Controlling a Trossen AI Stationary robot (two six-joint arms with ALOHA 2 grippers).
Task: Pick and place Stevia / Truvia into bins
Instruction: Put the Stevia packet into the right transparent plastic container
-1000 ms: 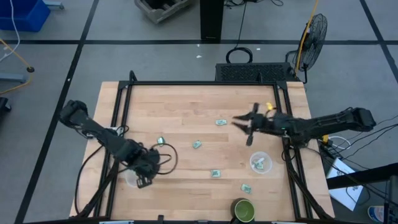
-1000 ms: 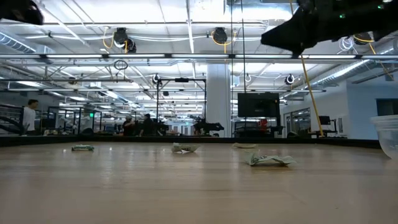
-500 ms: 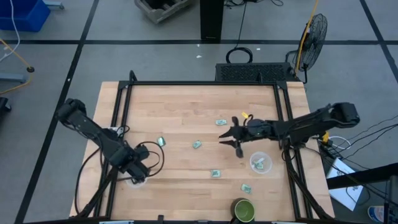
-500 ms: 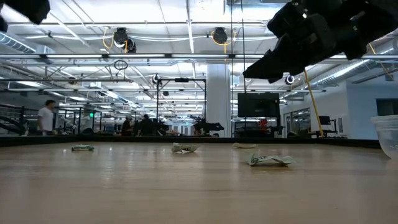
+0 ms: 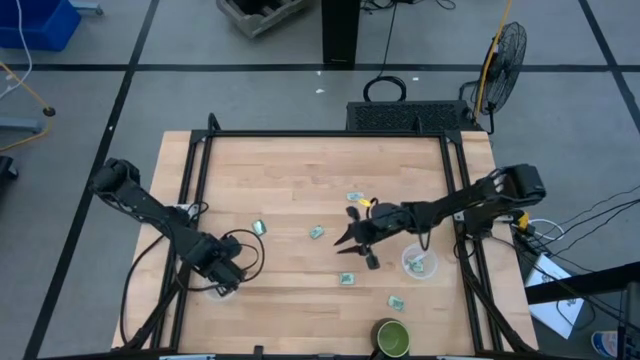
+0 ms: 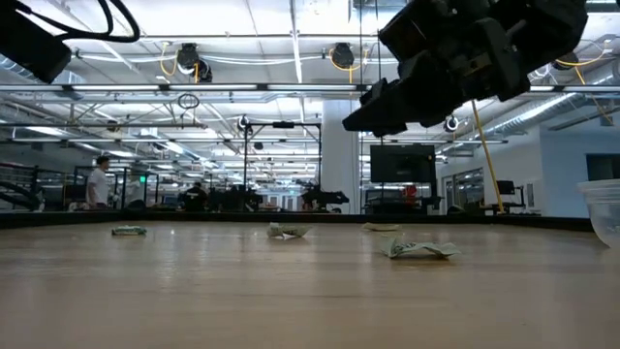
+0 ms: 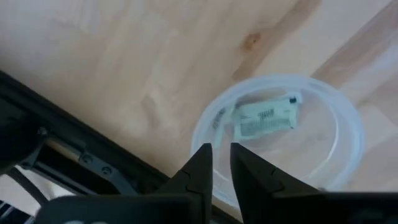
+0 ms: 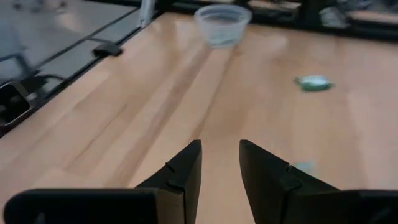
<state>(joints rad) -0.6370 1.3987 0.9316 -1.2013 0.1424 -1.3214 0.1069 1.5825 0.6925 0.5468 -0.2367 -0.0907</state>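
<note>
Several pale green and white packets lie flat on the wooden table: one (image 5: 259, 227) near the left, one (image 5: 317, 232) in the middle, one (image 5: 355, 196) farther back, and two near the front (image 5: 347, 279) (image 5: 396, 301). The left clear cup (image 5: 209, 290) stands under my left gripper (image 5: 224, 274). In the left wrist view this cup (image 7: 348, 124) holds a packet (image 7: 267, 116), and the gripper (image 7: 221, 163) hovers above its rim, open by a narrow gap. The right clear cup (image 5: 418, 262) holds packets. My right gripper (image 5: 354, 248) hangs over mid-table, narrowly open (image 8: 221, 158), empty.
A dark green cup (image 5: 392, 337) stands at the near edge. A black frame (image 5: 200, 150) runs along the table's left, far and right sides. In the low view the right arm (image 6: 455, 53) hangs high above the packets (image 6: 418, 249). People move in the room behind.
My right gripper has swept from the far right part of the table toward the left and near edges, coming down over the middle packets. My left gripper has stayed over the left cup, shifting only a little toward the left.
</note>
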